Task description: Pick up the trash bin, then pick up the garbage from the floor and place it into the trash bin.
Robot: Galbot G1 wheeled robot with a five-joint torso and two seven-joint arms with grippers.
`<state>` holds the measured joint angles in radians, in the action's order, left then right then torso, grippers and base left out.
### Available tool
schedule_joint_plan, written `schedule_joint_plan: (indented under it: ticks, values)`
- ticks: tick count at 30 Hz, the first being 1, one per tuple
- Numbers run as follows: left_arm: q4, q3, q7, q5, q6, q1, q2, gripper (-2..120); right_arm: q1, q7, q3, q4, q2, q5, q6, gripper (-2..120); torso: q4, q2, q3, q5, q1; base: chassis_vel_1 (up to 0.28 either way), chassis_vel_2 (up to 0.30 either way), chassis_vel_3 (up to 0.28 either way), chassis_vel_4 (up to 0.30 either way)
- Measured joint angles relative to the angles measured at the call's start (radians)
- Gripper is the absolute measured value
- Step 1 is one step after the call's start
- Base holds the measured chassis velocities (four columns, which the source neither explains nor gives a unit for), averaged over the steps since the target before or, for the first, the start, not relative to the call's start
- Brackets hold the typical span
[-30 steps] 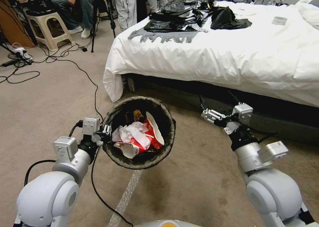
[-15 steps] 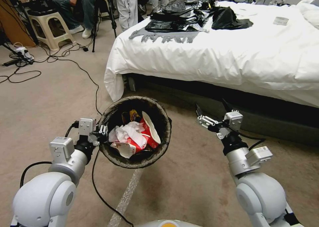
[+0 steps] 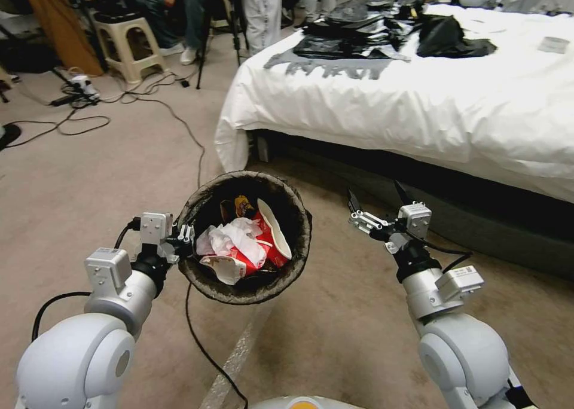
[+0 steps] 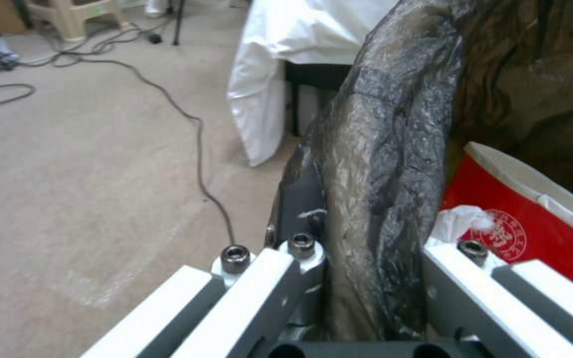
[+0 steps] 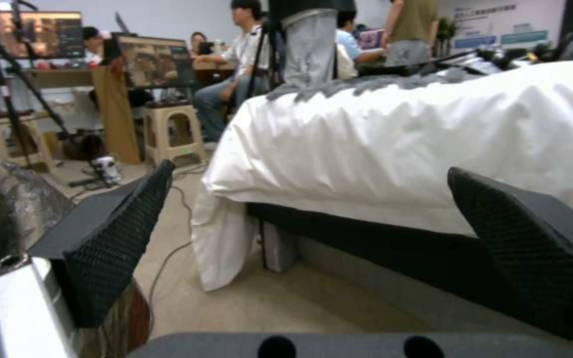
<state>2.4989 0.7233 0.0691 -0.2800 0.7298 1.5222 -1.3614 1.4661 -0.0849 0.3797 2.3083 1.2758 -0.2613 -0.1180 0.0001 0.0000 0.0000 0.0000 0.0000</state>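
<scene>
Though the trash bin (image 3: 245,238) hangs off the floor by one side of its rim, I judge it light: thin pail, slippery bag liner, best held at the rim. Contents: red-and-white packaging (image 3: 263,250), white paper (image 3: 233,241). My left gripper (image 3: 182,241) is clamped on the near-left rim. My right gripper (image 3: 373,208) hovers right, fingers apart, bed (image 3: 418,110) beyond.

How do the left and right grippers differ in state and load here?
The left gripper is shut on the trash bin, clamping its bag-lined rim; the right gripper is open and holds nothing. The left gripper sits at the bin's left edge; the right gripper hangs apart from it, toward the bed. Both are raised above the carpet.
</scene>
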Motion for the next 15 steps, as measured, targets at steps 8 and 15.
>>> schedule_joint_plan:
  ticks: [8,15]
  values:
    - [0.001,0.004,0.000,-0.004,0.002,0.003,0.001,1,-0.003,-0.004,0.000,0.004,-0.002,-0.004,-0.006,100,-0.0001,0.000,0.000,0.0000,0.000,0.067,0.076,0.079,0.080]
    - [0.002,0.005,0.000,-0.006,0.005,0.001,0.001,1,-0.012,-0.005,0.002,0.004,-0.008,-0.010,-0.012,100,-0.0002,0.000,0.000,0.0000,0.000,0.077,0.067,0.069,0.072]
